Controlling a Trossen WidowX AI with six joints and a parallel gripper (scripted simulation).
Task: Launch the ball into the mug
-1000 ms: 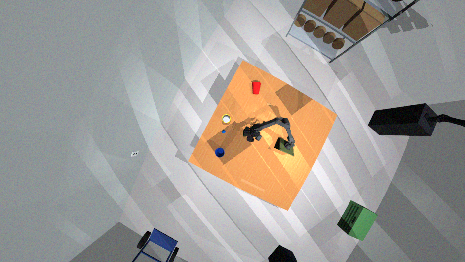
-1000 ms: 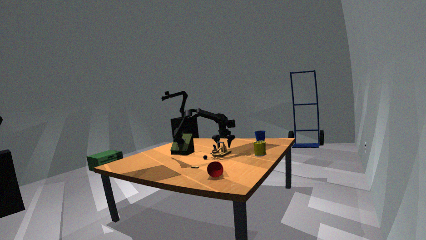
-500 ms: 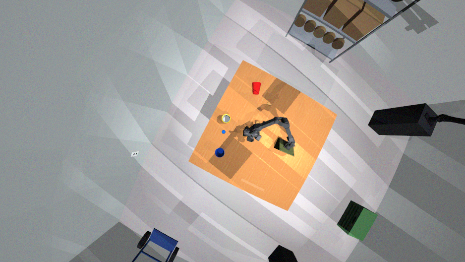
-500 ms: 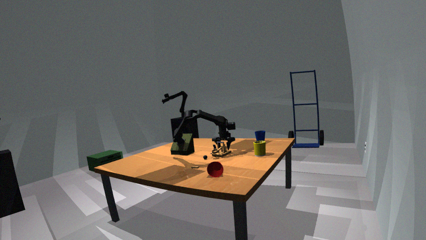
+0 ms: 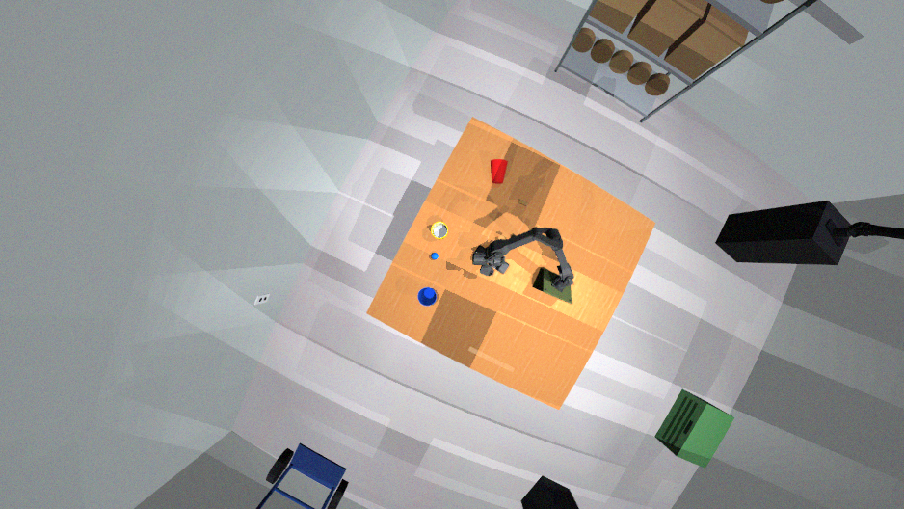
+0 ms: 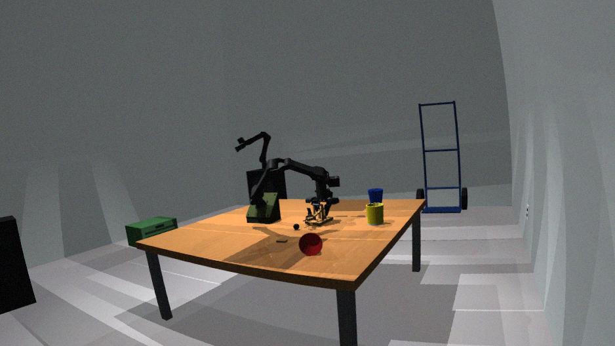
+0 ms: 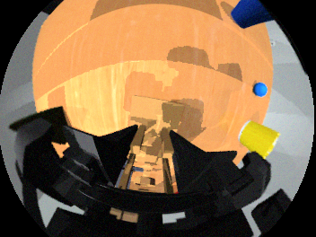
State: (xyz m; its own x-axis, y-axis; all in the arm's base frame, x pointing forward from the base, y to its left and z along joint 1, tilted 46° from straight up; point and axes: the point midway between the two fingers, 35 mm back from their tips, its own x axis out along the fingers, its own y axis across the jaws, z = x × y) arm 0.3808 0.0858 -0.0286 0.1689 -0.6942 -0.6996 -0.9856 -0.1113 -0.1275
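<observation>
Arm (image 6: 301,168) reached out, wrist bent straight down; gripper (image 6: 318,210) was clamped on the catapult (image 6: 317,217). Ball (image 5: 434,255) lay at the gripper's nine o'clock, yellow mug (image 5: 439,229) toward ten.

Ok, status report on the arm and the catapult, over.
Gripper down, fingers shut on the catapult. Ball loose on the table, not loaded. Yellow mug upright. Red cup tipped over, off to the side.
</observation>
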